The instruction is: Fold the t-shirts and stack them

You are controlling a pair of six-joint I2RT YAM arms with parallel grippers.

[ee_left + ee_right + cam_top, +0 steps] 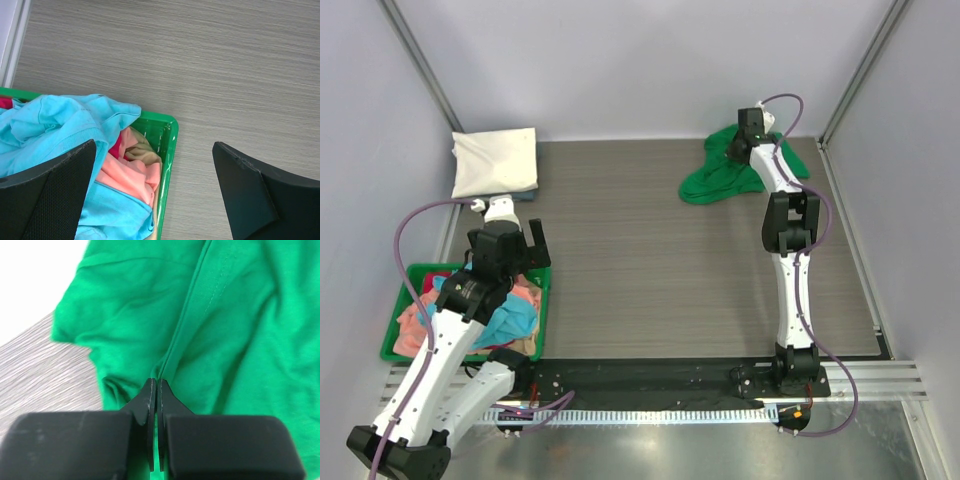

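The right gripper [158, 382] is pinching a fold of the green t-shirt [225, 340] running straight ahead of it, while the left gripper [154, 150] is hanging open, well apart.

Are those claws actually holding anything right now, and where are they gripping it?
The right claw pinches the green t-shirt along a raised fold. The left claw is open, holding nothing.

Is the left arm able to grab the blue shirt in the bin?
Probably yes. The left end effector hangs open above a corner of the green bin, and the light blue shirt lies on top inside, uncovered.
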